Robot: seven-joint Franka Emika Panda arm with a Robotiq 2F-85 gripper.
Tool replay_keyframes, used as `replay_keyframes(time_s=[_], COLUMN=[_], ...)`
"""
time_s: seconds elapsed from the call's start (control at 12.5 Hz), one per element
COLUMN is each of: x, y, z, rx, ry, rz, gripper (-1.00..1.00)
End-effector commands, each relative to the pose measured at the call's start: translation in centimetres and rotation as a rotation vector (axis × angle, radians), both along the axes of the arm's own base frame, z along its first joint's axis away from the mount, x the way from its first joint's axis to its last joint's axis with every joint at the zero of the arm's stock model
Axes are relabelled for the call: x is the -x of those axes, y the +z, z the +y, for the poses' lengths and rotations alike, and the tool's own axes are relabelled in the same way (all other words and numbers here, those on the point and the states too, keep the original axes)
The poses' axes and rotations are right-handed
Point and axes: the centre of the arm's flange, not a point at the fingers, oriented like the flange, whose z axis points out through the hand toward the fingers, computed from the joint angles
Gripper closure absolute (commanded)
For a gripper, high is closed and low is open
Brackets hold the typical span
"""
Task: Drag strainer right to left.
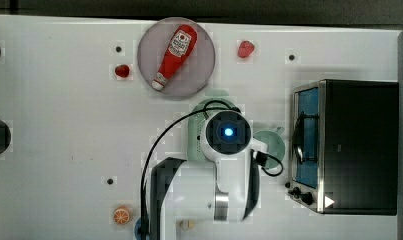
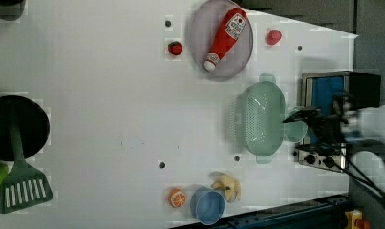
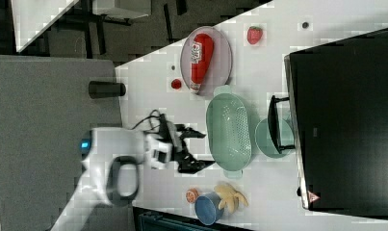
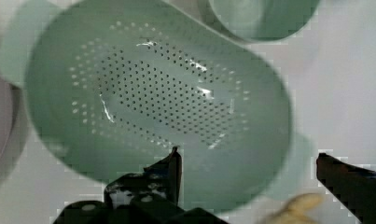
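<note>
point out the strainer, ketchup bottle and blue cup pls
strainer (image 2: 262, 119): left view, perforated inner floor.
ketchup bottle (image 2: 225, 38): left view, red body, lying on the plate.
blue cup (image 2: 208, 206): left view, inside of the cup.

No wording can be read; the ketchup bottle (image 1: 175, 55) label's lettering is illegible.

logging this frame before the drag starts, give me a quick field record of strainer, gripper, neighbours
strainer: pale green strainer, upright on white table, nothing inside
gripper: gripper open, beside the strainer, holding nothing
cup: green cup at the strainer's right in the left view, before the toaster oven
plate: grey plate carrying ketchup bottle, beyond one end of the strainer
other end: banana, blue cup, orange
task state: drag not yet begun
</note>
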Motion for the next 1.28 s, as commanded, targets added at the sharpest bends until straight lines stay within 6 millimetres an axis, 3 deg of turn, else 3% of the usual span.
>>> replay_keyframes(time_s=[0.08, 0.4, 0.72, 0.96, 1.28], x=[-2.0, -3.4, -2.7, -2.5, -2.4], y=[-1.1, -8.3, -13.2, -14.9, -15.0], z=[0.2, 1.5, 3.6, 4.6, 6.5], rx=[0.027, 0.029, 0.027, 0.023, -0.004], ry=[-0.180, -0.301, -0.311, -0.293, -0.322], rz=[-0.092, -0.157, -0.130, -0.127, -0.119], gripper=[-1.00, -1.00, -1.00, -1.00, -1.00])
